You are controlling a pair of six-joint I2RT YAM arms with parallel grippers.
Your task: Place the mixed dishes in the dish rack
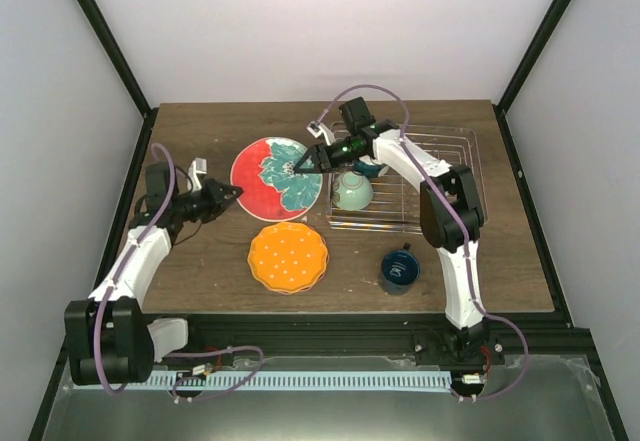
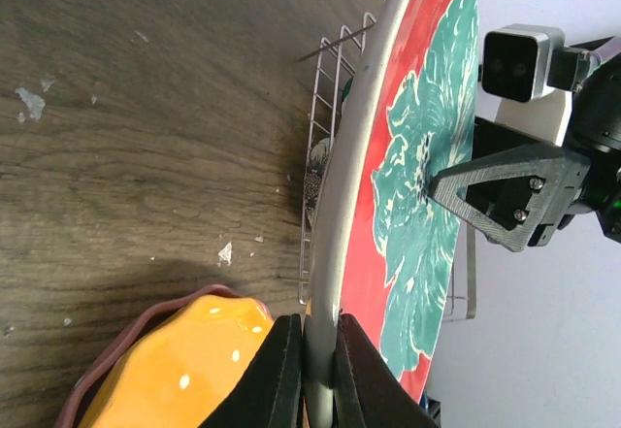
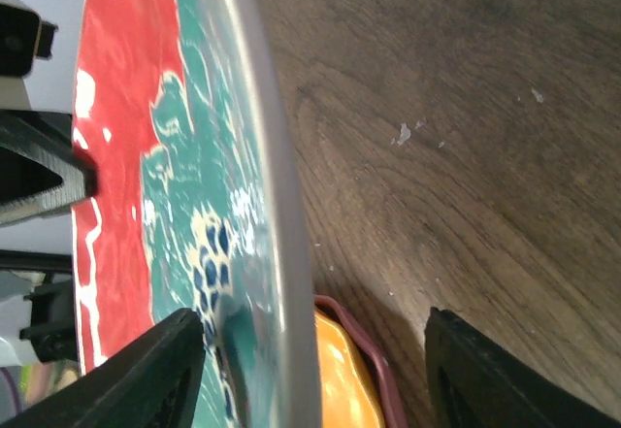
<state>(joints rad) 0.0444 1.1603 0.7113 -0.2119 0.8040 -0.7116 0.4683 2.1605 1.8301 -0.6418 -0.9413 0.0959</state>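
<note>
My left gripper (image 1: 230, 197) is shut on the left rim of the red-and-teal plate (image 1: 272, 177) and holds it off the table; the left wrist view shows the fingers (image 2: 277, 375) clamped on the grey rim of the plate (image 2: 417, 205). My right gripper (image 1: 298, 168) is open at the plate's right edge. In the right wrist view the plate's rim (image 3: 281, 253) stands between the spread jaws of the right gripper (image 3: 320, 379). The silver wire dish rack (image 1: 440, 176) holds the pale green bowl (image 1: 352, 191), with a blue-sided bowl (image 1: 372, 168) partly hidden behind the arm.
The orange dotted plate (image 1: 288, 257) lies on a pink plate, whose rim (image 3: 374, 360) shows, in front of the held plate. The dark blue mug (image 1: 398, 269) stands near the rack's front. The right arm reaches over the rack's left end.
</note>
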